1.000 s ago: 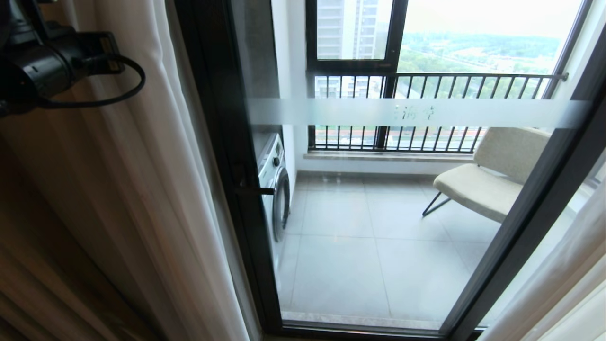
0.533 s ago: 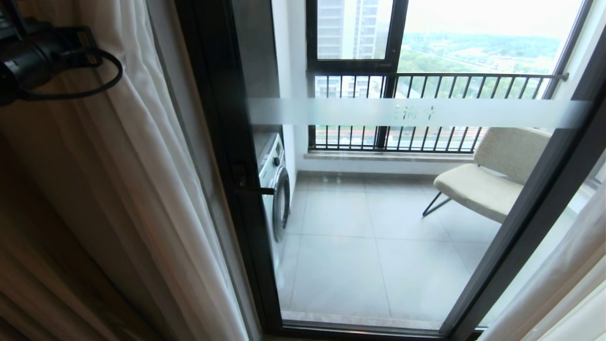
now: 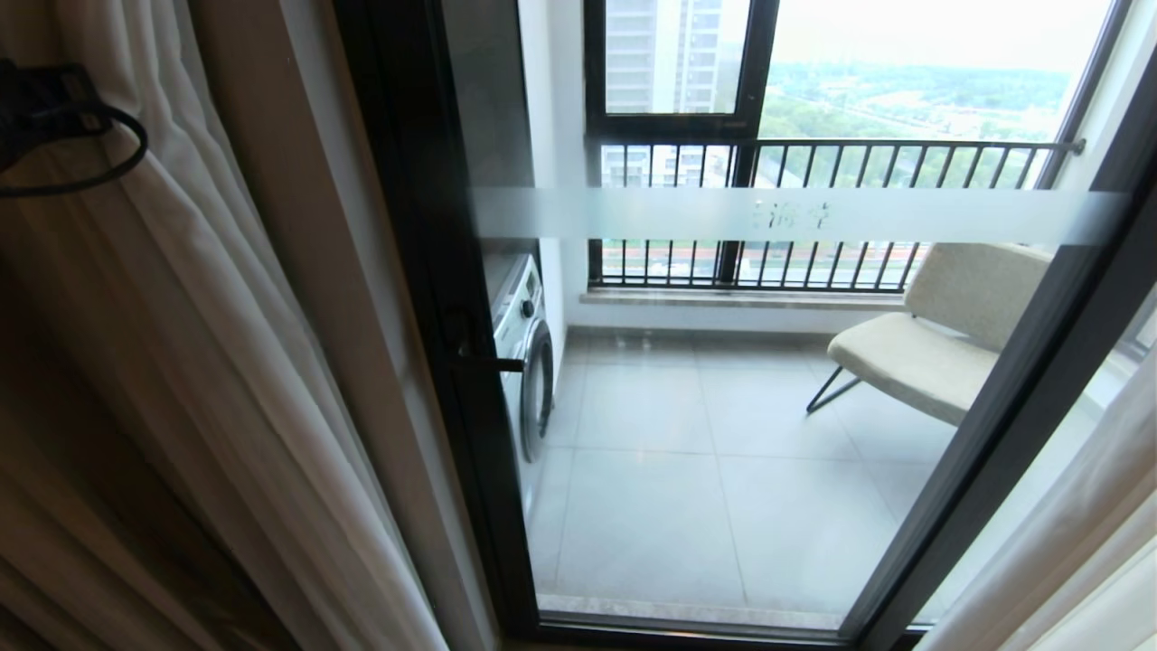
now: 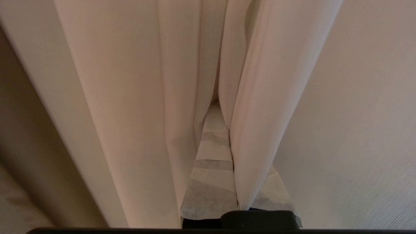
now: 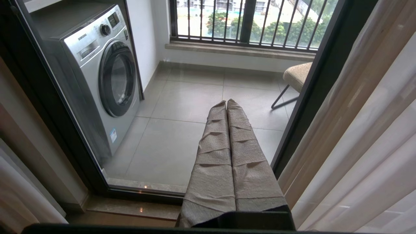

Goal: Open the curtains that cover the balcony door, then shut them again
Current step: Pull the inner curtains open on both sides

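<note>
The curtains (image 3: 190, 325) hang bunched at the left of the head view, pale folds in front and darker beige ones (image 3: 63, 470) behind. Another part of the curtains (image 3: 1076, 542) hangs at the lower right. Between them the balcony door (image 3: 723, 425) stands uncovered, with its black frame (image 3: 425, 271) and a frosted band. Only the wrist of my left arm (image 3: 41, 108) shows, at the upper left edge. In the left wrist view my left gripper (image 4: 227, 136) is shut on a fold of curtain (image 4: 253, 113). My right gripper (image 5: 226, 104) is shut and empty, low before the glass.
Behind the glass stand a washing machine (image 3: 529, 362) at the left and a beige chair (image 3: 931, 344) at the right, on grey tiles. An outer window with a barred railing (image 3: 813, 154) closes the balcony. A beige wall strip (image 3: 298, 271) shows beside the door frame.
My left arm has moved left, almost out of the head view, taking the curtain folds with it. A strip of wall beside the black frame has come into sight.
</note>
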Robot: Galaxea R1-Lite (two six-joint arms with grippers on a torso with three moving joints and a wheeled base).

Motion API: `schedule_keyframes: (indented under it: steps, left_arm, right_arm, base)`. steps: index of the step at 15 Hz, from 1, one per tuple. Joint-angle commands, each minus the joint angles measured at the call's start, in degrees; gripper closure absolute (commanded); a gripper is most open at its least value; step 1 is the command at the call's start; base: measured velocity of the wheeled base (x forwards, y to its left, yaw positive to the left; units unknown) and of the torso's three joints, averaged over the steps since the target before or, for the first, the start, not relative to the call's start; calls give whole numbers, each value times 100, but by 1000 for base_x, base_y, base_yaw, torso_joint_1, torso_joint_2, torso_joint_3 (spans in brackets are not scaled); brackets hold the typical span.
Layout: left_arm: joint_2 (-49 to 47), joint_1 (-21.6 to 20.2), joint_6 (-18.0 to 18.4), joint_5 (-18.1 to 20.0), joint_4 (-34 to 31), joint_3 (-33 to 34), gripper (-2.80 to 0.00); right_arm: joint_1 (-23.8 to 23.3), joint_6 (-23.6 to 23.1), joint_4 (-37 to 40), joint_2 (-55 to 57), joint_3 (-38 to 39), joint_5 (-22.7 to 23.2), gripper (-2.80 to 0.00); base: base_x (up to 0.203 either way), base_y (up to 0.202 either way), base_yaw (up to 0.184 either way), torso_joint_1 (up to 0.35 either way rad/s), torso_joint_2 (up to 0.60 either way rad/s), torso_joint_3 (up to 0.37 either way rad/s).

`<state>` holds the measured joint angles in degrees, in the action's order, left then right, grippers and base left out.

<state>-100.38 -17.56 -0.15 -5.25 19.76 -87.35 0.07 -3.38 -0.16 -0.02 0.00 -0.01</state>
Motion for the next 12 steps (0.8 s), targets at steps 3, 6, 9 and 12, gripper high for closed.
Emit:
schedule_keyframes:
  steps: [3, 6, 9, 12]
  left_arm:
    - [-554, -719, -51, 312, -7, -269, 0]
    - [-944, -1189, -123, 627, -7, -623, 0]
    - [-1317, -1616, -126, 814, 0, -914, 0]
    - [-1363, -1673, -126, 833, 10, -915, 0]
  right_arm:
    - [1, -5, -2, 2, 0, 1, 0]
    - [1, -5, -2, 2, 0, 1, 0]
    - [1, -5, -2, 2, 0, 1, 0]
    - [1, -5, -2, 2, 0, 1, 0]
  base:
    - [0, 0, 0, 0, 0, 0]
    - [0, 0, 0, 0, 0, 0]
    - [0, 0, 0, 0, 0, 0]
    - [0, 0, 0, 0, 0, 0]
